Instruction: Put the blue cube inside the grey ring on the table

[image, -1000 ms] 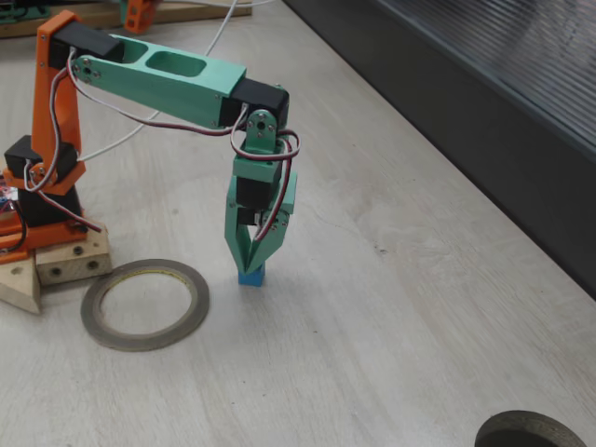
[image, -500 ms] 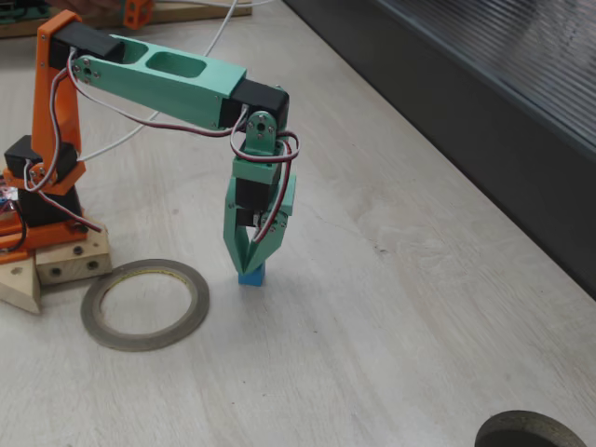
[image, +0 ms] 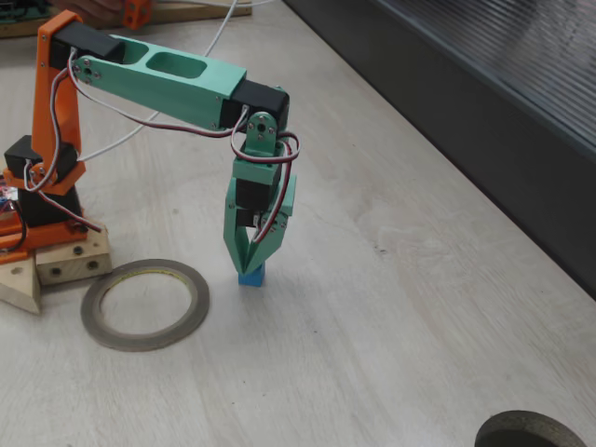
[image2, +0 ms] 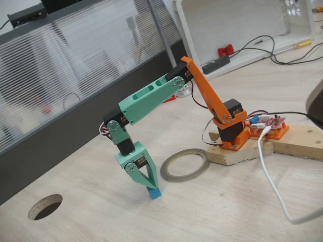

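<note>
Gripper point(image: 250, 264) fingers are shut just above the blue cube point(image: 251, 275), resting on the table point(image: 391, 307) just beside the grey ring point(image: 144, 304); open, lower around it and squeeze firmly; lift straight; carry over the opening.

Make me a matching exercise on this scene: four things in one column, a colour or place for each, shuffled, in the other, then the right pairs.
Things:
1. blue cube
2. grey ring
3. pincer
4. arm's base

Places or colours:
A. orange, fixed on wooden blocks
B. flat on the table, nothing inside it
C. green, pointing straight down
D. on the table, just under the pincer's tips

Pairs: 1-D, 2-B, 3-C, 4-A
</note>
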